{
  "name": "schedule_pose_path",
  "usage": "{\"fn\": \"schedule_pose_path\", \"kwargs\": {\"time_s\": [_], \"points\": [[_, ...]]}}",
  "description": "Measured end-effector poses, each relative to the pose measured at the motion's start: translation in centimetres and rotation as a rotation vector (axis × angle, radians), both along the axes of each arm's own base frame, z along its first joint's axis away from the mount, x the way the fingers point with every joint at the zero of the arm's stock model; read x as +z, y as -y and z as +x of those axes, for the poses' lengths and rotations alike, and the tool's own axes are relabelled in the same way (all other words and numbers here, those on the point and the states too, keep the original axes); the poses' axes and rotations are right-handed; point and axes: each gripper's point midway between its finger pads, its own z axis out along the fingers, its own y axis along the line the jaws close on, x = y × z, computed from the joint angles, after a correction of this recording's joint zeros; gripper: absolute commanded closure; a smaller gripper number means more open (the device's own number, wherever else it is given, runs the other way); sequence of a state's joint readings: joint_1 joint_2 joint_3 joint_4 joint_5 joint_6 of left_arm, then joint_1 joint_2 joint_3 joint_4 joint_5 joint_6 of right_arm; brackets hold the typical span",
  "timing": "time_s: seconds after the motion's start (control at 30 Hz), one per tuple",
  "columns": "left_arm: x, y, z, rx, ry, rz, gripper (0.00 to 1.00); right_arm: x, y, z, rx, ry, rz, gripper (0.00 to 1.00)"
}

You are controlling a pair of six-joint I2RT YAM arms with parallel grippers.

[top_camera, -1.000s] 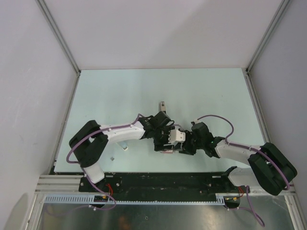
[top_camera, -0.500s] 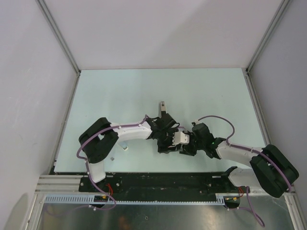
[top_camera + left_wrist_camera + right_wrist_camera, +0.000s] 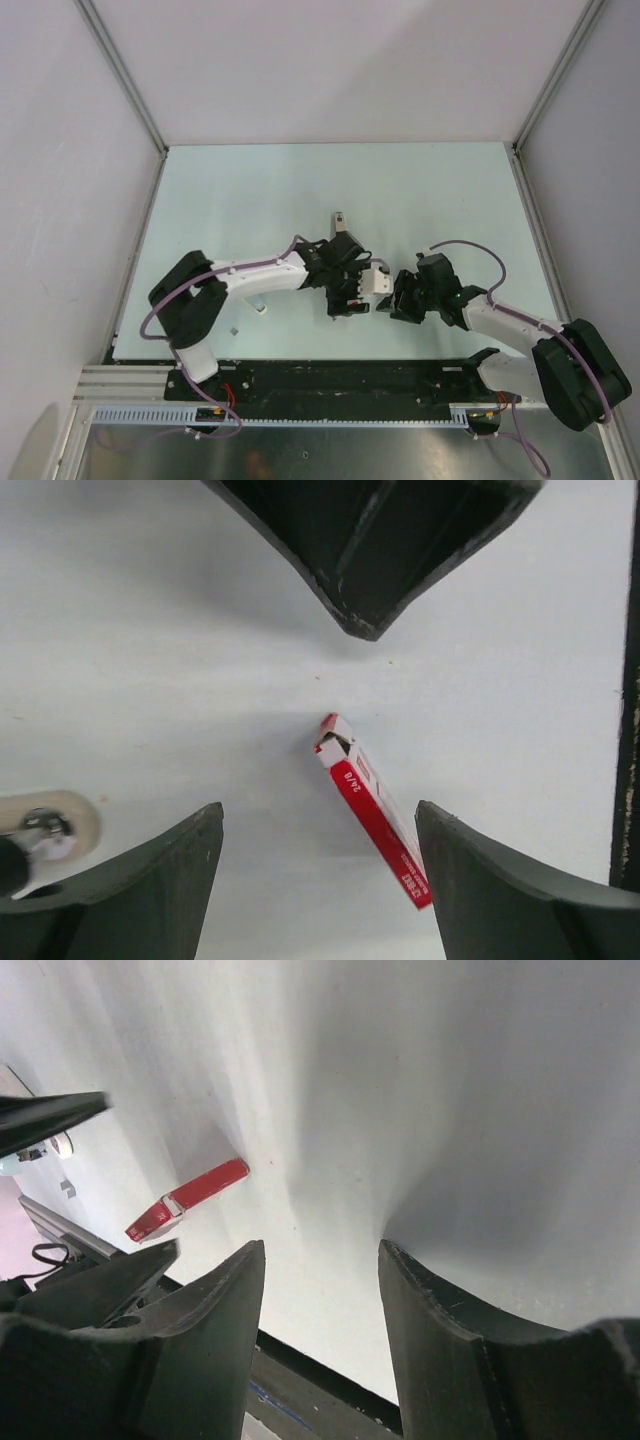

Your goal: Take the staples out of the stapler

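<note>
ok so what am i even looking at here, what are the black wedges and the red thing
Two robot arms are bolted at the near edge of a pale table. The wide picture looks down from above; the other two come from a camera on each wrist, so the lower black wedges are that arm's own fingers. The left end effector and right end effector are open and hold nothing. The red thing is a small box lying on the table under the left one, not gripped. From above, the staples, a short pale bar, lie beside the left arm.

The pale table carries a small red box and the staples
</note>
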State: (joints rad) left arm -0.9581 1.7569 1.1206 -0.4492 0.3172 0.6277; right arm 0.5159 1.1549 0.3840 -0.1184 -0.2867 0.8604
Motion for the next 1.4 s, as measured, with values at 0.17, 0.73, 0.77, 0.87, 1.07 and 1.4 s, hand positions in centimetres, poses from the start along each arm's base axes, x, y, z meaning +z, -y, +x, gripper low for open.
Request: {"fn": "schedule_pose_path", "kwargs": {"time_s": [0.17,0.73,0.77,0.87,1.07,1.4], "points": [[4.4,0.4,0.9,0.013,0.069,-0.084,0.16,0.0,0.1,0.0,0.007,0.001,0.002,0.45],[5.4,-0.9,0.9,0.024,-0.027,-0.139,0.15,0.1,0.3,-0.1,0.017,0.004,-0.005,0.44],[5.5,-0.8,0.3,0.010,-0.039,-0.146,0.15,0.1,0.3,-0.1,0.016,0.004,-0.005,0.44],[5.0,-0.7,-1.3,-0.032,-0.065,-0.140,0.17,0.1,0.3,-0.1,0.015,0.003,-0.005,0.44],[1.8,-1.0,-2.7,-0.061,-0.095,-0.040,0.20,0.1,0.3,-0.1,0.014,0.003,-0.005,0.44],[0.6,-1.7,0.5,0.021,-0.074,0.007,0.21,0.0,0.5,0.0,0.006,0.001,-0.005,0.44]]}}
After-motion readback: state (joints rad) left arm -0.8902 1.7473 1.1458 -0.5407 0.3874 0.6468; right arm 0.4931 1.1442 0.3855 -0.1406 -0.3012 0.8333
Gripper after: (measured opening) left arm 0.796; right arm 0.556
